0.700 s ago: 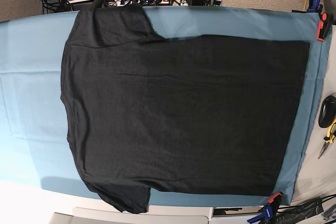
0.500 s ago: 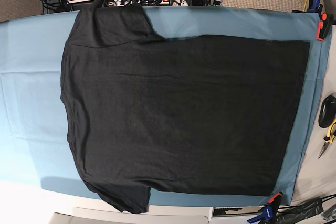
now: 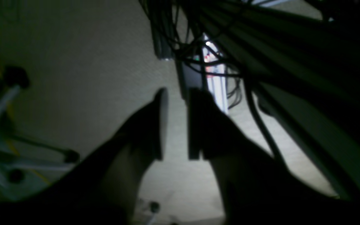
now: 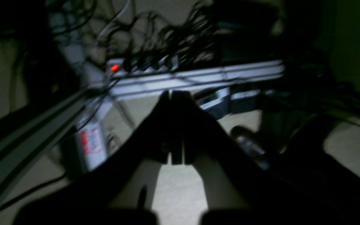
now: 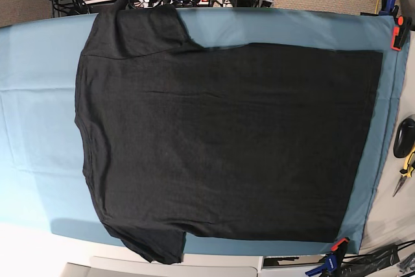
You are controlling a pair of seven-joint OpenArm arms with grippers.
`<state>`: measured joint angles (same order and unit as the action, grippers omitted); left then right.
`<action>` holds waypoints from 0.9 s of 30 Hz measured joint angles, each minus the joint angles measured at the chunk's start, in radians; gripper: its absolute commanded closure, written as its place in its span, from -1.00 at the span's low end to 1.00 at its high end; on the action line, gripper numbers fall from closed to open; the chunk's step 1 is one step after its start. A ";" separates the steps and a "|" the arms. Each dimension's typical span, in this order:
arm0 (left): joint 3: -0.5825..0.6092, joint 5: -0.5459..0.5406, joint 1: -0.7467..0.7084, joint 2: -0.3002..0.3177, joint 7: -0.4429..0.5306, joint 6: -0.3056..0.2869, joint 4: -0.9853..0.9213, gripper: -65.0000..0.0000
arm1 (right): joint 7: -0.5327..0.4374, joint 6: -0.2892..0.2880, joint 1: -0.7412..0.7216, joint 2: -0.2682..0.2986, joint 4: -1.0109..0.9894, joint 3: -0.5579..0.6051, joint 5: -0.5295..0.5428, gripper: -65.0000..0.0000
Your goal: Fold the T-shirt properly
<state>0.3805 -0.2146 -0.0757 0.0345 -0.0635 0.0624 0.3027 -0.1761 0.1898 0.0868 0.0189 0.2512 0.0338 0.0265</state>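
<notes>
One T-shirt point(image 5: 227, 141), collar leftward, lengthwise horizontal

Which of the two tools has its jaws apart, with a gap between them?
The left tool: floor shows through the gap between its fingers. The right tool has its fingers pressed together, holding nothing.

One T-shirt point(image 5: 227, 141), two orange clamps point(image 5: 396, 34).

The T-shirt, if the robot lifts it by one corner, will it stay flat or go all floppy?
Probably floppy: the T-shirt is thin cloth lying flat with soft wrinkles, so it would likely droop and bunch. It looks light for its size. Pushed, it would likely crumple on the cover rather than slide whole.
</notes>
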 measured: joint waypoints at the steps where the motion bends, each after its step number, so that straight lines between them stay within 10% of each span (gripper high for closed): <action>1: 0.000 0.008 -0.016 0.008 -0.026 0.008 0.039 0.70 | -0.003 0.029 0.017 0.001 0.028 0.000 0.000 1.00; 12: 0.000 0.011 -0.394 0.163 -0.161 0.109 0.555 0.70 | 0.010 0.072 0.410 0.084 0.474 0.000 0.002 1.00; 17: 0.003 0.011 -0.591 0.233 -0.174 0.100 0.848 0.70 | 0.026 -0.018 0.628 0.164 0.738 0.000 0.008 1.00; 27: -0.010 0.084 -0.912 0.499 -0.246 0.099 1.466 0.70 | 0.092 -0.038 1.069 0.293 1.493 -0.164 0.299 1.00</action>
<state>0.3706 -0.1307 -0.9882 0.5335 -0.3099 0.1616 1.7691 -0.0845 0.1516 1.1557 0.3119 1.7439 -0.1307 0.3252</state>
